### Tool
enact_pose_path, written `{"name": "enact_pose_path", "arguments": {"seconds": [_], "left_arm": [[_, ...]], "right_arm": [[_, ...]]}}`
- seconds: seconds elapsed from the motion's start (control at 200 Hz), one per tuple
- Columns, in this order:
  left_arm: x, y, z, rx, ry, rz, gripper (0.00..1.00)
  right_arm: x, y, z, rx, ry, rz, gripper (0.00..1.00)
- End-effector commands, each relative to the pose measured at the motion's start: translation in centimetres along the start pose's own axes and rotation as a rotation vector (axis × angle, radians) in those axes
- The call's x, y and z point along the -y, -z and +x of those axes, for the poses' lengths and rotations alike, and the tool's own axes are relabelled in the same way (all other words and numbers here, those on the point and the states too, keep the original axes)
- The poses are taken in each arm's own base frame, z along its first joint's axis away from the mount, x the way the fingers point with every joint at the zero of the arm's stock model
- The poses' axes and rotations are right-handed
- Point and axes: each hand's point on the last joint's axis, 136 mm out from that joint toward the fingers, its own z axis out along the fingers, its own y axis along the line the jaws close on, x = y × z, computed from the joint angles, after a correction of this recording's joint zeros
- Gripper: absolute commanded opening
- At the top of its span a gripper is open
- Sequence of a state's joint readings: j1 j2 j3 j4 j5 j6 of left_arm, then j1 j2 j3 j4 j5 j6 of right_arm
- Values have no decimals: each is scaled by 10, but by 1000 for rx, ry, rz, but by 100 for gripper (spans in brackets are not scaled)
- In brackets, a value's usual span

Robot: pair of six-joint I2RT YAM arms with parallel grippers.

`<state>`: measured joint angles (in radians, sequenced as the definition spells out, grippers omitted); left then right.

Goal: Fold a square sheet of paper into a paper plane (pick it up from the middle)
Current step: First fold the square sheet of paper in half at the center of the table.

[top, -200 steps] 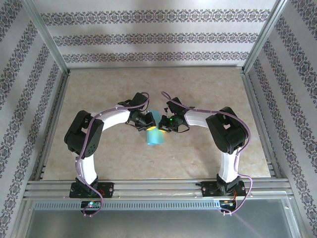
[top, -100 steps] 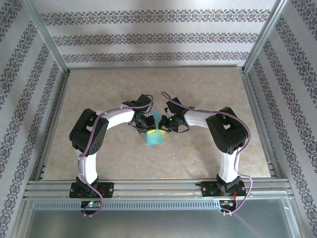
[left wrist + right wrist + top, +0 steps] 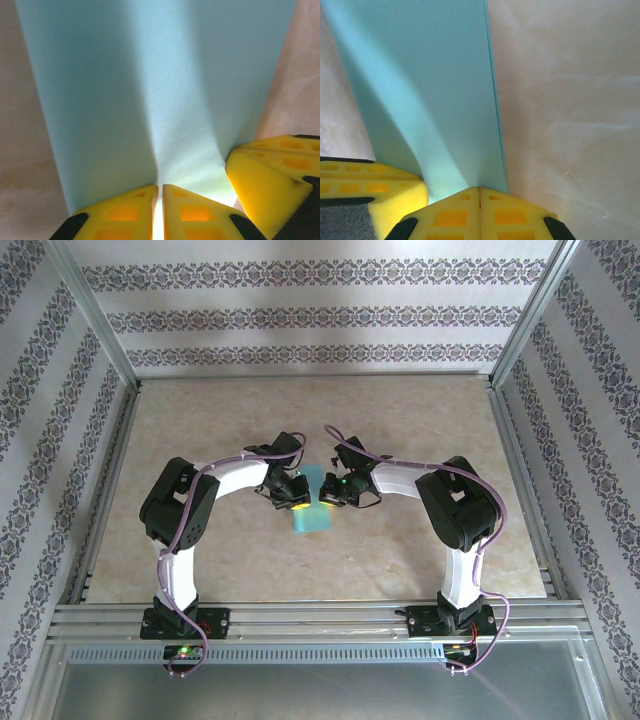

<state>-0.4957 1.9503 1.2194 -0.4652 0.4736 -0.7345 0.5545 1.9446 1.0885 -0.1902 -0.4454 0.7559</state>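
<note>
paper (image 3: 312, 506): light-blue folded strip, long rectangle, no point formed. Sits mid-table (image 3: 420, 420), squarely between the two grippers, long axis running roughly away from the arm bases, far end tilted slightly right in the top view.

left gripper (image 3: 293, 497): on the paper's left side, tips at its edge. Left wrist view: fingers (image 3: 125, 210) pressed nearly together, only a hairline slit between them, at the paper (image 3: 150, 75) partway along its length. Sheet humps up into a soft ridge that runs straight into the seam between the tips. Far part of the strip stretches away from the tips, table showing on both sides.

right gripper (image 3: 329, 491): on the paper's right side, facing the left one across the strip. Right wrist view: fingers (image 3: 515, 215) fully pressed together, at the paper (image 3: 420, 75) partway along its length, close to the right-hand long edge. That edge shows two layers stacked, so it's a folded side. Same hump rising to the tips.

The two pinch points are just beside each other near the middle of the strip's length: a right finger (image 3: 265, 175) shows beside the left tips, touching the paper; a left finger (image 3: 370, 192) shows beside the right tips.

Enclosure: patterned walls (image 3: 320, 310), aluminium frame (image 3: 300, 620) around the table.
</note>
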Motion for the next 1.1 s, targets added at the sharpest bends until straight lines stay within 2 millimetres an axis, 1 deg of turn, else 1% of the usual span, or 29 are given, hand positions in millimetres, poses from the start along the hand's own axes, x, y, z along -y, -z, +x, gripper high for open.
{"name": "enact_pose_path", "arguments": {"seconds": [0.0,0.155,0.25,0.345,0.42,0.53,0.59,0.655,0.74,0.795,0.864,0.939,1.019,1.094], "left_arm": [[-36,0,10,-32,15,-53,15],[-56,5,10,-30,45,13,17],[-66,11,9,-14,69,57,18],[-67,23,6,8,66,66,17],[-54,37,2,45,40,100,17],[-21,56,-2,107,0,205,17],[-7,59,-2,130,-12,246,17],[6,55,0,130,-9,274,16],[18,43,3,106,-7,300,14],[21,32,5,87,-1,300,13],[19,19,9,51,18,292,13],[10,8,15,10,22,270,12],[-12,1,23,-22,20,180,11],[-32,-1,30,-46,31,116,11]], "right_arm": [[115,-27,55,-121,-107,404,6],[124,-26,57,-133,-95,436,6],[127,-26,58,-132,-89,453,6],[129,-26,57,-130,-88,461,6],[129,-25,57,-127,-85,466,6],[129,-24,56,-126,-85,465,6],[129,-25,56,-127,-89,465,6],[129,-25,57,-129,-90,464,6],[129,-26,58,-131,-92,463,6],[129,-26,57,-130,-92,463,6],[128,-27,57,-133,-91,462,6],[129,-26,58,-134,-93,463,5],[130,-26,59,-134,-96,466,5],[130,-26,59,-134,-98,467,5]]}}
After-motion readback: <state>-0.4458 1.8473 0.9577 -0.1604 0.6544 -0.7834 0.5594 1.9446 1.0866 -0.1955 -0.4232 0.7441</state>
